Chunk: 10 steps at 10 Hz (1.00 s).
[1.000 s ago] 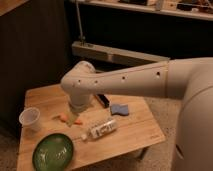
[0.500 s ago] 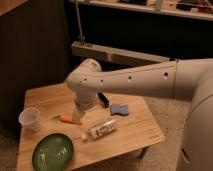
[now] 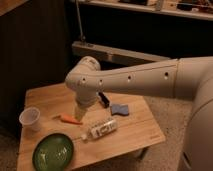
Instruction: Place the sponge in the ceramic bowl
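one pincer well above the table (open or closed, cannot tell), sponge near it, ceramic bowl well apart

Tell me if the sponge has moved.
No. The sponge sits in the same spot beside the black block. The gripper hangs by the carrot.

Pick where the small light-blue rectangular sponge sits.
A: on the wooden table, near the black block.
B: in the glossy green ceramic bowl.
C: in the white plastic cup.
A: the sponge lies on the wooden table, just right of the black rectangular block and far from the green bowl; the claw hangs left of it, by the orange piece.
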Tool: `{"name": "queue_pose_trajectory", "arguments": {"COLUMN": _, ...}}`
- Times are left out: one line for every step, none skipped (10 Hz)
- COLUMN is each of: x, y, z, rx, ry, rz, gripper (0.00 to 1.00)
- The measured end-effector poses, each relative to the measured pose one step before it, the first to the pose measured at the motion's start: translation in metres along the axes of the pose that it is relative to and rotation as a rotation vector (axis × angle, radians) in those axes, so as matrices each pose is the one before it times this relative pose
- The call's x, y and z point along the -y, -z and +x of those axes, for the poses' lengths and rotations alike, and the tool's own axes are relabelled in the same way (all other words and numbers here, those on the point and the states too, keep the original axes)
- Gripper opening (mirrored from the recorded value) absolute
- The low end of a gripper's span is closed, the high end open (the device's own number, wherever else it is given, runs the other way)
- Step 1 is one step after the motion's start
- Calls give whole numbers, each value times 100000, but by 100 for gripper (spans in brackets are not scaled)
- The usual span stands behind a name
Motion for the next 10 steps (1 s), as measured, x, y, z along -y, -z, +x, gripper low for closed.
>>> {"name": "queue_pose_trajectory", "arguments": {"x": 2344, "y": 354, "z": 495, "rx": 1668, "ry": 2966, "rz": 2519, "gripper": 80}}
{"name": "queue_pose_trajectory", "arguments": {"x": 3013, "y": 27, "z": 727, "rx": 2802, "ry": 3181, "rz": 1802, "gripper": 80}}
{"name": "queue_pose_trajectory", "arguments": {"x": 2165, "y": -77, "z": 958, "rx": 2344, "ry": 1209, "rz": 658, "gripper": 80}}
{"name": "queue_pose_trajectory", "arguments": {"x": 2432, "y": -105, "z": 1441, "rx": 1879, "ry": 744, "rz": 704, "gripper": 80}}
{"name": "queue_pose_trajectory", "arguments": {"x": 3820, "y": -427, "z": 2213, "rx": 3060, "ry": 1492, "rz": -46, "gripper": 80}}
{"name": "queue_pose_trajectory", "arguments": {"x": 1913, "y": -777, "z": 1040, "rx": 790, "ry": 1706, "rz": -99, "gripper": 80}}
{"name": "queue_pose_trajectory", "arguments": {"x": 993, "y": -853, "z": 571, "rx": -31, "ry": 1209, "rz": -56, "gripper": 80}}
{"name": "queue_pose_trajectory", "arguments": {"x": 1051, "y": -2121, "z": 722, "rx": -355, "ry": 2337, "rz": 500, "gripper": 80}}
{"name": "queue_pose_trajectory", "arguments": {"x": 114, "y": -2274, "z": 725, "rx": -632, "ry": 2410, "rz": 704, "gripper": 80}}
{"name": "queue_pose_trajectory", "arguments": {"x": -220, "y": -1522, "z": 585, "rx": -502, "ry": 719, "rz": 538, "gripper": 80}}
